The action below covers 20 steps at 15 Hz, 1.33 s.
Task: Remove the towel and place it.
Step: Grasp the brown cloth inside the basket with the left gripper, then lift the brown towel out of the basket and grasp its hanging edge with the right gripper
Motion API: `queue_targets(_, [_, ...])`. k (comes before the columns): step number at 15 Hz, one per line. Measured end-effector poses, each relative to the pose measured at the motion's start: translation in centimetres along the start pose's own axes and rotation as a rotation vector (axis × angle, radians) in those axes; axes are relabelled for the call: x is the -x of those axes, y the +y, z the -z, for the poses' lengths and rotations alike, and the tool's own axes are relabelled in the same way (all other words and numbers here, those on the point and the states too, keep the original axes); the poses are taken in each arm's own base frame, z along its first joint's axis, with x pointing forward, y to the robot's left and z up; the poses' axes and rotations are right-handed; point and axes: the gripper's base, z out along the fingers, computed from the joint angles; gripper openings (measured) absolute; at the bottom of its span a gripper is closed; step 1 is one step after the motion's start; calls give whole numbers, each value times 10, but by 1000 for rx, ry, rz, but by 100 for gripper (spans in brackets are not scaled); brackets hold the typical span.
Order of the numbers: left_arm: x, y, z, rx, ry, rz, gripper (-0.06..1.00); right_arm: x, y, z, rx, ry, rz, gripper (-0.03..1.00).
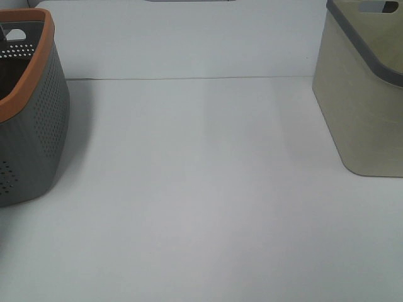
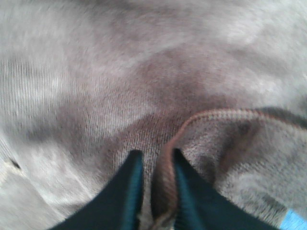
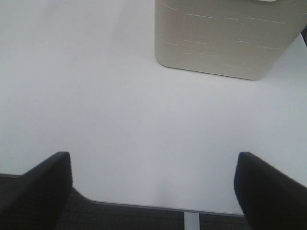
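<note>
One step looks done: our left pincer (image 2: 156, 153) nips a towel (image 2: 144, 86) fold between its jaws (lifting and placing remain); our right pincer (image 3: 152, 160) gapes wide, empty.

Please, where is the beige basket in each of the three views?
Exterior high: the beige basket stands at the right edge, on the white table.
Left wrist: not in it; the towel fills the view, a fold pinched by the left gripper.
Right wrist: it stands beyond the open right gripper.
Shared landmark: the white table, in the exterior high and right wrist views.
</note>
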Motion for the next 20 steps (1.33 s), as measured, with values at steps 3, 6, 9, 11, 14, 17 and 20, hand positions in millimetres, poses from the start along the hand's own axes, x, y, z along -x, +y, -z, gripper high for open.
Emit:
queue_targets(3, [0,0,0,5,-2,6,5,0,0,0,0,0,0,90])
queue_targets(6, [3,1,24,49,-16,-3,0,0,0,0,0,0,0,90])
queue_targets(9, [6,-3,76,111,-45,-8,0,0,0,0,0,0,0,90])
queue_targets(11, [8,-15,126,147,-87,4,0,0,0,0,0,0,0,90])
queue_targets(14, [9,-37,189,213,-166,3,0,0,0,0,0,0,0,90])
queue_targets(17, [7,-72,270,356,-301,-7,0,0,0,0,0,0,0,90])
queue_targets(20, [19,-105,316,442,-462,-49,0,0,0,0,0,0,0,90])
